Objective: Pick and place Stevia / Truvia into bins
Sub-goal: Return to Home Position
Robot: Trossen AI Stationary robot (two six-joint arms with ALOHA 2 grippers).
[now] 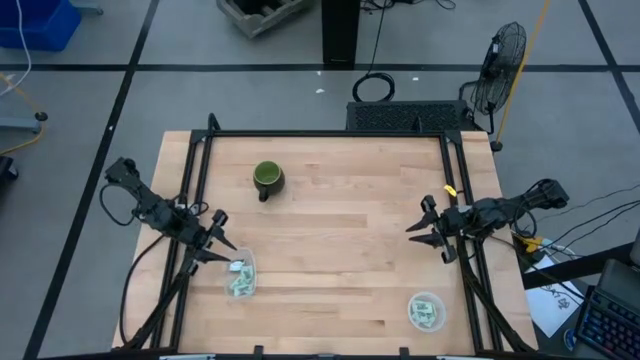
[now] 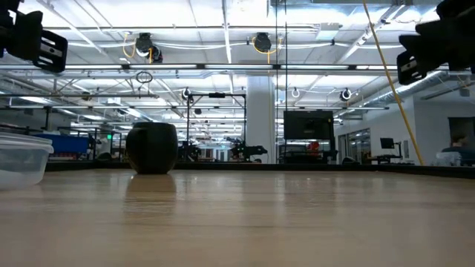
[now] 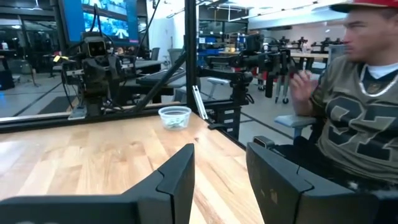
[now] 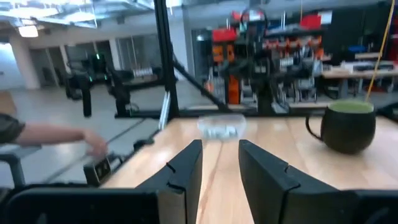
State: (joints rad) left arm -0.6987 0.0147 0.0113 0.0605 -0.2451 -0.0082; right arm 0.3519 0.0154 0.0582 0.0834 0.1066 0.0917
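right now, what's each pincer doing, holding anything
Left pincer: open, holding nothing.
Right pincer: open, holding nothing.

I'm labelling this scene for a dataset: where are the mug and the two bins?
mug (image 1: 267, 177), high view, on its open top.
left bin (image 1: 254, 275), high view, on its rim.
right bin (image 1: 426, 294), high view, on its rim.

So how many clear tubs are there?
2. One small oblong clear plastic tub at the wooden table's lower left, another tub near its lower-right corner, in the high view.
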